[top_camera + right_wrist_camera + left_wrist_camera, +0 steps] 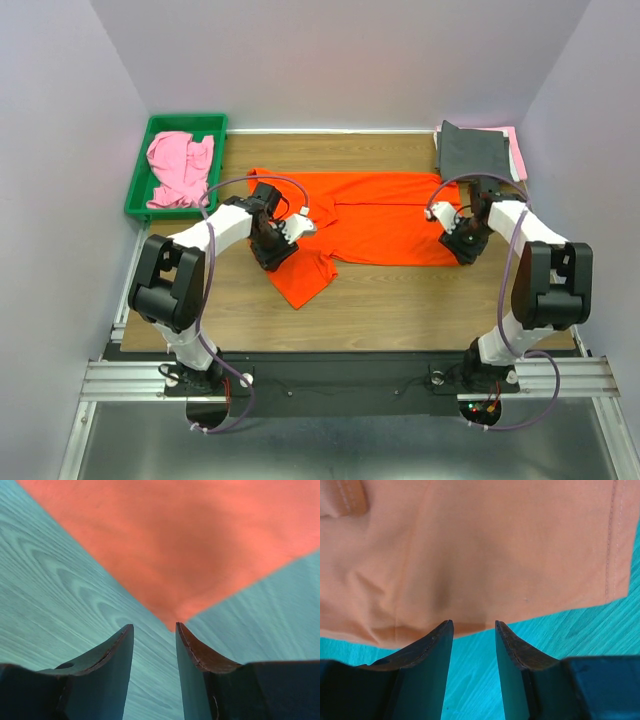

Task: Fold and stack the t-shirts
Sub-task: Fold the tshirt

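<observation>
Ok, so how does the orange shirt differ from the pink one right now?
The orange shirt lies spread out on the table; the pink shirt sits bunched up in the green tray. The orange shirt is mostly smooth; the pink shirt is a wrinkled heap. The orange shirt takes up far more room than the pink shirt. Both are plain, single-coloured cloth.

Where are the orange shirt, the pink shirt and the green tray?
orange shirt (390, 215): top view, middle of its body.
pink shirt (180, 165): top view, its crumpled middle.
green tray (187, 123): top view, its far wall.
</observation>
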Available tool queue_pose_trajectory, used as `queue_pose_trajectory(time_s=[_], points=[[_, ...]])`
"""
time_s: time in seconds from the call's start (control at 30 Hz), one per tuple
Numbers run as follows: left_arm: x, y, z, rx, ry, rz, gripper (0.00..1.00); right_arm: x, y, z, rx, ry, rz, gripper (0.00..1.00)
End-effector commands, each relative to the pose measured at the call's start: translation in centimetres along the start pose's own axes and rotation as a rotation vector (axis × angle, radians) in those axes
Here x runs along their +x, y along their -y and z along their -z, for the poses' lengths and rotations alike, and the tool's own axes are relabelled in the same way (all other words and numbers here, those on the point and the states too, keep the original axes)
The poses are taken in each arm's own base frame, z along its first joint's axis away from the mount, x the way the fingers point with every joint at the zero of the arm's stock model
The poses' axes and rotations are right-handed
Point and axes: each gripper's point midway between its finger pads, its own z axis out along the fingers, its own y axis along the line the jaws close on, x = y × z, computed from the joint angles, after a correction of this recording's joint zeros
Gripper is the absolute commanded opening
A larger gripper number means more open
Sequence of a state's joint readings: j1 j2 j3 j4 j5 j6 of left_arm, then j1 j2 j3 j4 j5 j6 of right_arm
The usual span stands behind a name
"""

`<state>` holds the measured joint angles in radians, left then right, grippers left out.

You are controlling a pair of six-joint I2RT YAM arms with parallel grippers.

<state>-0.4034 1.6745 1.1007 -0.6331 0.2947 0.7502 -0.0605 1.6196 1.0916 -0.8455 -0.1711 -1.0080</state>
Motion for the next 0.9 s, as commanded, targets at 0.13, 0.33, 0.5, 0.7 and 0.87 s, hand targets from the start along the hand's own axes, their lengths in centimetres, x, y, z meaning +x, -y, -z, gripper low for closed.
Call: queue_pose_trajectory(time_s=[0.13, 0.33, 0.5, 0.7, 0.87], points=[[0.1, 0.1, 0.4, 0.015, 0.000, 0.023, 0.51, 0.5, 0.4, -2.5, 0.006, -0.032, 0.037, 0.43], [0.3, 0.1, 0.1, 0.015, 0.001, 0.022, 0.51, 1.8, 0.7, -4.0, 0.040, -0.074, 0.056, 0.41], [0.7, 0.1, -0.3, 0.011, -0.006, 0.015, 0.51, 2.1, 1.0, -4.1, 0.064, -0.082, 0.067, 0.41], [1.0, 0.2, -0.6, 0.016, -0.012, 0.008, 0.51, 0.5, 2.5, -2.7, 0.130, -0.031, 0.046, 0.40], [0.9, 0.3, -0.5, 0.023, -0.010, 0.008, 0.50, -0.4, 2.6, -0.4, 0.145, 0.002, 0.090, 0.41]])
